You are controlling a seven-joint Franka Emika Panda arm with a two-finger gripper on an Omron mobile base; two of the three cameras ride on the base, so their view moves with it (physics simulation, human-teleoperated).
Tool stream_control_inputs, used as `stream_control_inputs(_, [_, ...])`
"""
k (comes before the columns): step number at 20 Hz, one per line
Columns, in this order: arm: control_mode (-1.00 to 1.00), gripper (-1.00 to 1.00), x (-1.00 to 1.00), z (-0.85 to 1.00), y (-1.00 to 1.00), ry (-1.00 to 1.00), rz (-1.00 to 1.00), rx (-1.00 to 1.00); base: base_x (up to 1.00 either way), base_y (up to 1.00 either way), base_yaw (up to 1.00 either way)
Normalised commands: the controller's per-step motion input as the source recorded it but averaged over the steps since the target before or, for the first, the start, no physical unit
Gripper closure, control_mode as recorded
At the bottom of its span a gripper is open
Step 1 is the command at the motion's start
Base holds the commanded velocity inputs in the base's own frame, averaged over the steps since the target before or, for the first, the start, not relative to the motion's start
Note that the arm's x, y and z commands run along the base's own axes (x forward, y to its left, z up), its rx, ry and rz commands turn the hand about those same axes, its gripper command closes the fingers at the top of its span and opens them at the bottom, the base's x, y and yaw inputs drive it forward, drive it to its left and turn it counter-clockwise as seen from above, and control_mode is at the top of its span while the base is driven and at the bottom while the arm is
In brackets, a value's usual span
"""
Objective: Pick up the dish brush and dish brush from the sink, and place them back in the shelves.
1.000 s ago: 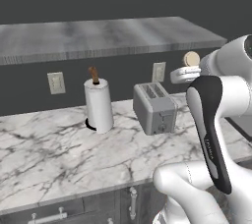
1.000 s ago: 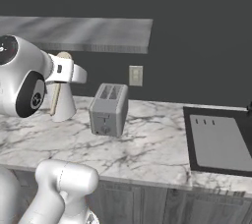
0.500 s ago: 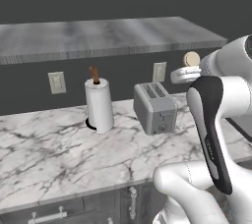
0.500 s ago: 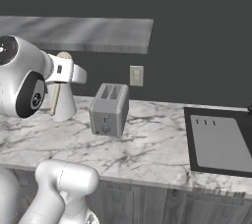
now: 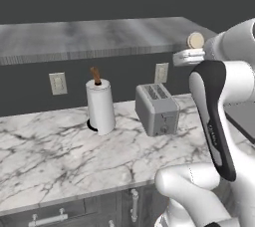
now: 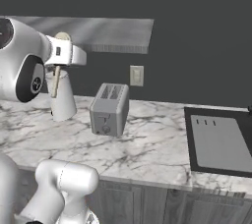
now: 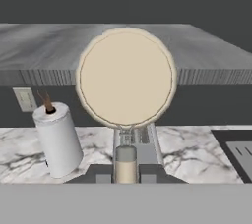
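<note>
Gripper [image 7: 126, 175], closed on your dish brush [image 7: 126, 78], held raised beside the shelf [image 5: 89, 37], above the toaster [image 5: 157, 108]. Towel roll [image 5: 100, 105] on counter [image 5: 60, 151]; sink [image 6: 216, 142] well apart.

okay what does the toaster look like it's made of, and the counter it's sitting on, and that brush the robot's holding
Toaster: looks like brushed grey metal, with a dull, even sheen.
Counter: polished white marble or a marble-look slab, judging by the dark veins.
Dish brush: pale tan head and handle, probably wood or matte plastic; the render leaves it open.

Toaster [image 5: 157, 109], paper-towel roll [image 5: 101, 106] below shelves [image 5: 89, 39]
</note>
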Motion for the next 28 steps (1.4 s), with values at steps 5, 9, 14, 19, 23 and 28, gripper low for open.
stream_control_inputs(5, [-1.0,1.0,0.1,0.73,0.0,-0.09,0.0,0.0,0.0,0.0,0.0])
stream_control_inputs(9, [-1.0,1.0,0.44,0.27,0.01,-0.01,0.0,0.0,0.0,0.0,0.0])
stream_control_inputs(14, [-1.0,1.0,0.7,0.04,0.06,0.0,0.0,0.0,0.0,0.0,0.0])
stream_control_inputs(19, [-1.0,1.0,0.8,0.0,0.08,0.02,0.0,0.0,0.0,0.0,0.0])
stream_control_inputs(23, [-1.0,1.0,0.68,0.0,0.05,0.04,0.0,0.0,0.0,0.0,0.0])
stream_control_inputs(28, [-1.0,1.0,0.61,0.0,0.0,0.01,0.0,0.0,0.0,0.0,0.0])
